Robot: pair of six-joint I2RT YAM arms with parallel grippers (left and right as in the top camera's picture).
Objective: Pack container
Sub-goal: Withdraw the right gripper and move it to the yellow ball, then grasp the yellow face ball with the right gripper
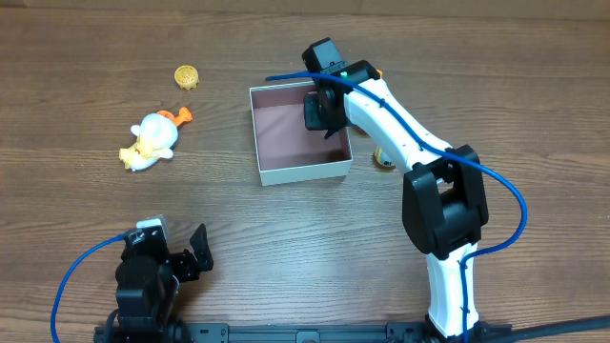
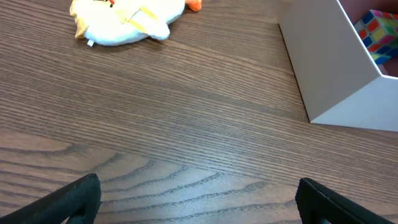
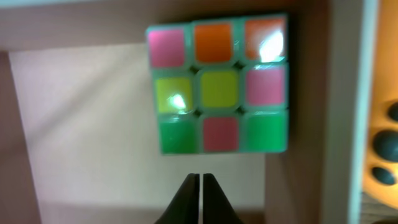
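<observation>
The container (image 1: 300,173) is a square white-walled box with a pink-brown inside, at the table's middle. A multicoloured puzzle cube (image 3: 217,92) lies in a corner of the container (image 3: 93,124); the cube also shows in the left wrist view (image 2: 376,34) over the white wall (image 2: 329,62). In the overhead view the right arm hides the cube. My right gripper (image 1: 319,110) is over the box's far right part; its fingers (image 3: 201,177) are shut and empty, just short of the cube. My left gripper (image 1: 191,252) is open and empty (image 2: 199,199) near the front left edge.
A white and yellow plush duck (image 1: 151,141) lies left of the box and shows in the left wrist view (image 2: 124,22). A small yellow round toy (image 1: 187,76) lies at the back left. A yellow ring-like thing (image 1: 383,158) lies right of the box. An orange thing (image 3: 385,155) sits outside the box wall.
</observation>
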